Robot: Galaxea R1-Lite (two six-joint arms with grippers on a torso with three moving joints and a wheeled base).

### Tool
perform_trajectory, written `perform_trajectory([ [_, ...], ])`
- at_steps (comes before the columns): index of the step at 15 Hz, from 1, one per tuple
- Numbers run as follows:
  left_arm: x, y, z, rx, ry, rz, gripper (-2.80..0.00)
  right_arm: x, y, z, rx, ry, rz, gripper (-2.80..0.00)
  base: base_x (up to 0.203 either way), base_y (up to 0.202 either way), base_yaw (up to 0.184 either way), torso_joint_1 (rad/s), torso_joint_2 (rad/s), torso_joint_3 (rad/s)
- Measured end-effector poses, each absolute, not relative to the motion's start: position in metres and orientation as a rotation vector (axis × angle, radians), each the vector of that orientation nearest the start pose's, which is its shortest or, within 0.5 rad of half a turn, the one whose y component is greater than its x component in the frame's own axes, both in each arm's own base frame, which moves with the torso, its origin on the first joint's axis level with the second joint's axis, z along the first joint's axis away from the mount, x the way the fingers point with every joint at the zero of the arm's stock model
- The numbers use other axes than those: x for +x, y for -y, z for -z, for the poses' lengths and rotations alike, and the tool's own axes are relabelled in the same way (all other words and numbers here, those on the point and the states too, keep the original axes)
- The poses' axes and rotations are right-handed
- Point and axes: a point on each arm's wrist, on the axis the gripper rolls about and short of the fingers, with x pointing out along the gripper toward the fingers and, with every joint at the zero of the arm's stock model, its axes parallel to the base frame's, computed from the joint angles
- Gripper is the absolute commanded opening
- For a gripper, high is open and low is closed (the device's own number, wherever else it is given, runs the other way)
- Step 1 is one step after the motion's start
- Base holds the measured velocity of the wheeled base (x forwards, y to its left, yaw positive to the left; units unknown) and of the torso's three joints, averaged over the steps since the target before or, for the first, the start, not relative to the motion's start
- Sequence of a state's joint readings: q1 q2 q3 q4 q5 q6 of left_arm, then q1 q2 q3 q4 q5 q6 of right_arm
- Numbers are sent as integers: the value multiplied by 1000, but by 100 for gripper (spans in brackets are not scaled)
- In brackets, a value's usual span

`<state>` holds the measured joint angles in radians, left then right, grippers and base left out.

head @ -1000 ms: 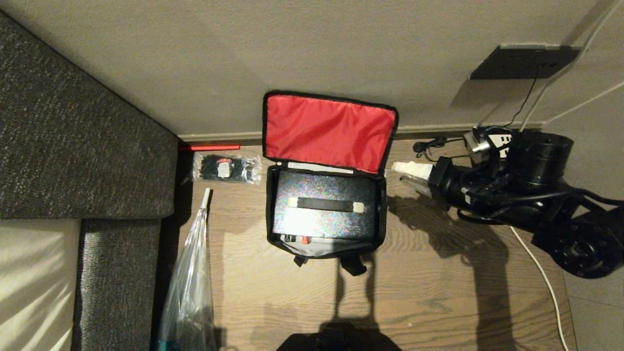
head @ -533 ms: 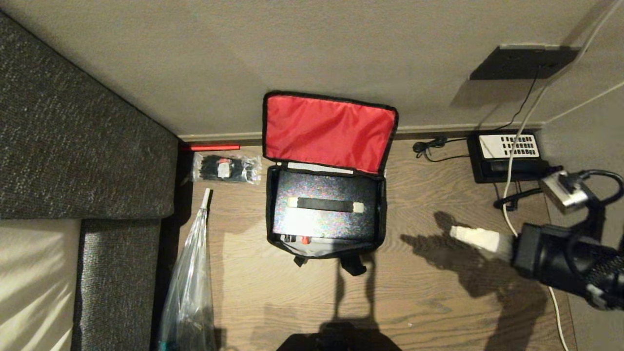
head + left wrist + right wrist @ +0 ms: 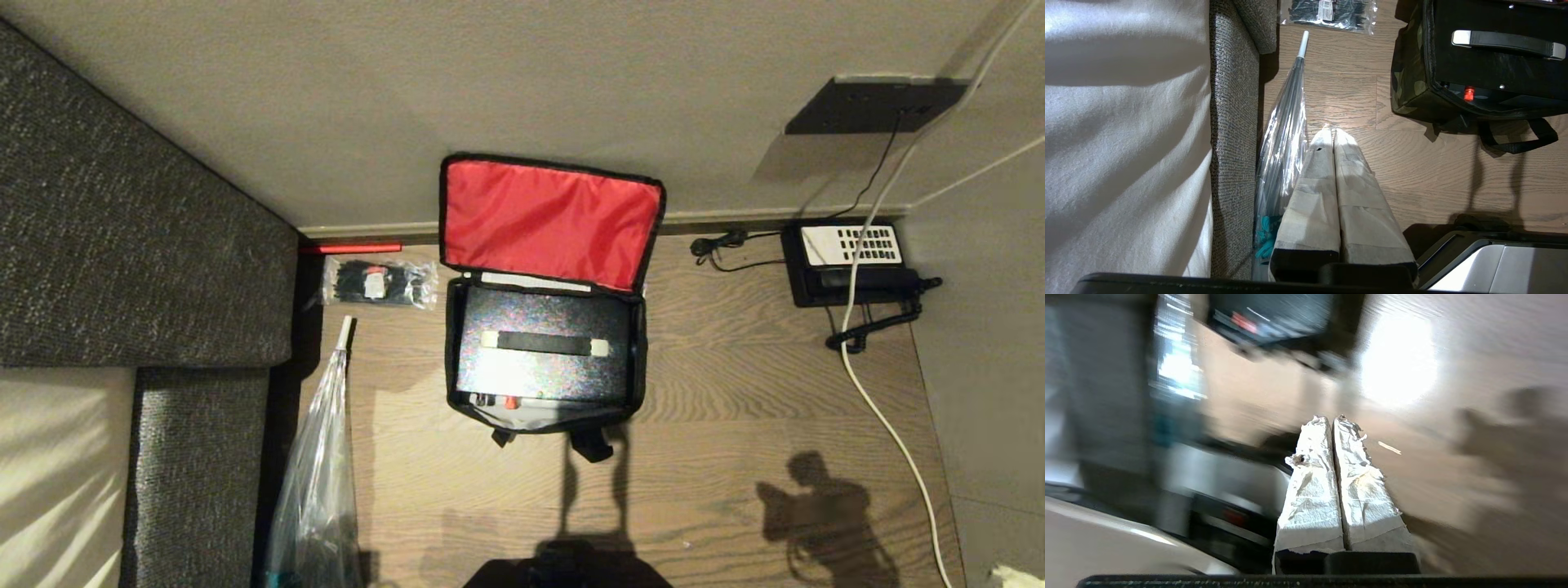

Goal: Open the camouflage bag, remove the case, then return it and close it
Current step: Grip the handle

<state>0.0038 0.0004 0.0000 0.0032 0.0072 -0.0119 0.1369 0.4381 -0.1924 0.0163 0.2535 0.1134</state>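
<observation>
Step in hand, as I read it: the lid is open and the case sits inside, so either pull it out or zip up. One boxy camouflage fabric bag with black trim sits on the wood floor against the wall edge, its red-lined lid leaning back on the wall. One flat black hard case lies inside it, strap handle facing up. To lift it, grab the handle mid-span and pull straight up so the soft walls don't snag. To close it, bring the lid down square before working the zipper. Also on the floor: one folded clear-plastic umbrella beside the grey sofa, one black telephone near the far right corner, one clear packet of black cable ties left of the bag. Two grippers: left gripper parked high over the umbrella, padded fingers together and empty; right gripper off to the side, fingers pressed together, holding nothing.
</observation>
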Motion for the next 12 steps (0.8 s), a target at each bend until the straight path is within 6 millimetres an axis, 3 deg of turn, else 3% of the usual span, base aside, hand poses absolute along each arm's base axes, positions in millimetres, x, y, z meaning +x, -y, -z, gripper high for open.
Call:
perform_trajectory([
  [2, -23, 0, -75, -12, -3, -11, -280, 3, -5, -102, 12, -295, -319, -280, 0, 0, 0, 0, 0, 0],
  [8, -23, 0, -75, -12, -4, -12, -280, -7, -1, -89, -20, -159, -80, -280, 0, 0, 0, 0, 0, 0],
  [12, -23, 0, -75, -12, -4, -12, -280, -17, -1, -86, 32, -38, -54, -280, 0, 0, 0, 0, 0, 0],
])
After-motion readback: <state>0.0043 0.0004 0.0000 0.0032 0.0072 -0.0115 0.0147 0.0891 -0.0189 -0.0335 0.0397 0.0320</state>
